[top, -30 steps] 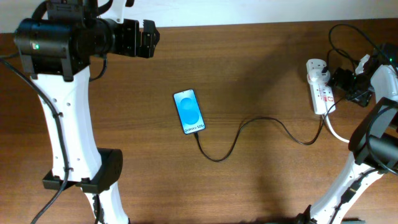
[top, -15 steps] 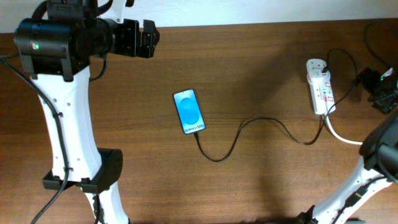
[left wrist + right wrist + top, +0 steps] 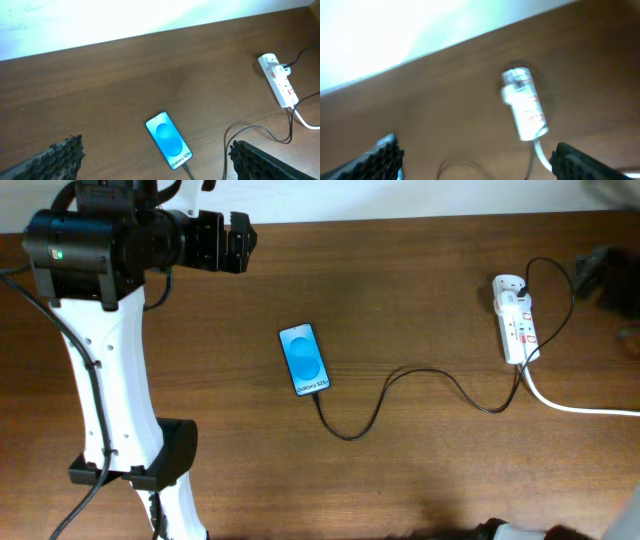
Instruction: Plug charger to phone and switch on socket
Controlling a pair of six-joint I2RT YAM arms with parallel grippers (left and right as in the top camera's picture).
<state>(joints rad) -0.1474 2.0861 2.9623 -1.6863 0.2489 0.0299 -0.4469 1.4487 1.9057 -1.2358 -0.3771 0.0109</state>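
The phone (image 3: 304, 359) lies face up mid-table, its blue screen lit. It also shows in the left wrist view (image 3: 169, 139). The charger cable (image 3: 400, 385) runs from the phone's lower end across the table to the socket (image 3: 515, 319), a white power strip at the right. The cable's plug tip sits at the phone's bottom edge (image 3: 187, 170). My left gripper (image 3: 238, 242) is open and empty, high at the back left, far from the phone. My right gripper (image 3: 477, 160) is open and empty, with the blurred socket (image 3: 524, 105) below it; in the overhead view it is a blur at the right edge.
The socket's thick white cord (image 3: 575, 405) runs off the right edge. The left arm's white column and black base (image 3: 130, 450) stand at the front left. A white wall borders the table's far edge (image 3: 125, 20).
My right arm has pulled back from the socket, up and to the right, almost out of the overhead view. The left arm, the phone and the cable have not moved.
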